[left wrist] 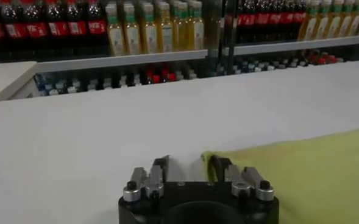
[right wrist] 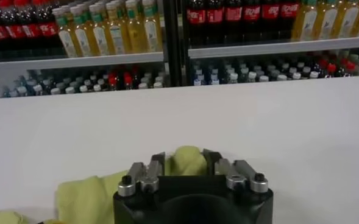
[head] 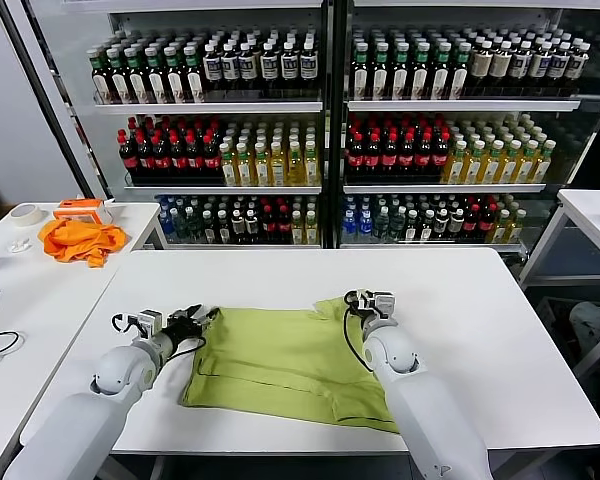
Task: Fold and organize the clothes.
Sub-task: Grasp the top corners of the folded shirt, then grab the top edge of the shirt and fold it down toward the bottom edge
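The clothes, a lime-green T-shirt (head: 280, 360), lie partly folded on the white table (head: 460, 300), plain side up. My left gripper (head: 202, 318) rests low at the shirt's far left corner. In the left wrist view its jaws (left wrist: 190, 159) stand apart, with the shirt's corner (left wrist: 211, 159) against one finger only and bare table in the rest of the gap. My right gripper (head: 358, 298) is at the shirt's far right corner. In the right wrist view a bunched fold of the T-shirt (right wrist: 185, 161) fills the space between its fingers, touching both.
An orange cloth (head: 78, 240), a tape roll (head: 24, 213) and a small orange-and-white box (head: 83, 208) lie on the side table at the left. Glass-door coolers full of bottles (head: 320, 130) stand behind the table. Another white table (head: 595, 210) is at the right.
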Available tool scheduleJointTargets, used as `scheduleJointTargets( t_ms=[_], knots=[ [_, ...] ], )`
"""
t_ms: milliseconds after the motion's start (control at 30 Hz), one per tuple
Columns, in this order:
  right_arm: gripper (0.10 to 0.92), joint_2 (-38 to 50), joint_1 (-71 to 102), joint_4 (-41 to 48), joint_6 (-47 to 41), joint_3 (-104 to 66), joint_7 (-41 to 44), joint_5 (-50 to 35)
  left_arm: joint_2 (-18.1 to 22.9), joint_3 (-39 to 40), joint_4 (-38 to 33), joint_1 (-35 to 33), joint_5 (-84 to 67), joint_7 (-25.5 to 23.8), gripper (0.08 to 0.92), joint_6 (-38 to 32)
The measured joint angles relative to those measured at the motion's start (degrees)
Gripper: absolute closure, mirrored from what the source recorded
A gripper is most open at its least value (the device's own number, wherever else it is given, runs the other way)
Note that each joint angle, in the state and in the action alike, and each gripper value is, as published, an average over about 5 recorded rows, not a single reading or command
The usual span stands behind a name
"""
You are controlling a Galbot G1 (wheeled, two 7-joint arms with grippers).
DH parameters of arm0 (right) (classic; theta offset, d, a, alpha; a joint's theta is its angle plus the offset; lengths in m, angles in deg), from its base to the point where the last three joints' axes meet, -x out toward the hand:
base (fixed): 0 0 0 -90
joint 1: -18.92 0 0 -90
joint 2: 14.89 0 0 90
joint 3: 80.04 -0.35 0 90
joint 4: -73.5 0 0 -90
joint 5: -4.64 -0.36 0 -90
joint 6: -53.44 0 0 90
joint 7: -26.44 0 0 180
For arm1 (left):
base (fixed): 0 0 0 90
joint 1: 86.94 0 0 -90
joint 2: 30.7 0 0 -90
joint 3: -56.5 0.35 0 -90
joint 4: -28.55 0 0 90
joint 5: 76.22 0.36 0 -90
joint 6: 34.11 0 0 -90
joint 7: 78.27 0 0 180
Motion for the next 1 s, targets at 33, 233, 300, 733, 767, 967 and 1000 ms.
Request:
scheduleJointTargets(
  t_ms=[33, 233, 300, 733, 767, 967, 1000],
  knots=[
    [0.760, 0.03, 0.05, -0.07, -0.06, -0.01, -0.02, -0.05, 0.08, 0.00, -0.03, -0.09, 0.00, -0.04, 0.622, -0.02],
    [0.901, 0.34, 0.42, -0.68, -0.14, -0.25, 0.14, -0.32, 0.57, -0.08, -0.23, -0.63, 0.02, -0.39, 0.796, -0.24],
    [0.912, 0.51, 0.52, -0.91, -0.04, -0.44, 0.33, -0.41, 0.65, -0.11, -0.25, -0.66, 0.02, -0.53, 0.853, -0.38],
    [0.912, 3.53, 3.82, -9.19, -0.73, -1.81, -0.95, -2.34, -0.86, -1.23, -3.60, -2.64, -1.84, 0.33, 0.914, -1.63],
    [0.912, 3.87, 4.33, -10.26, -0.74, -1.88, -1.09, -2.43, -1.12, -1.46, -4.30, -3.11, -2.05, 0.41, 0.914, -1.70],
    [0.912, 5.94, 7.84, -16.27, -0.83, -2.01, -1.62, -2.76, -2.83, -3.22, -9.40, -6.85, -3.11, 0.80, 0.914, -2.17],
    [0.912, 6.28, 8.47, -17.25, -0.86, -2.08, -1.69, -2.79, -3.07, -3.54, -10.23, -7.49, -3.27, 0.89, 0.914, -2.25]
  ],
)
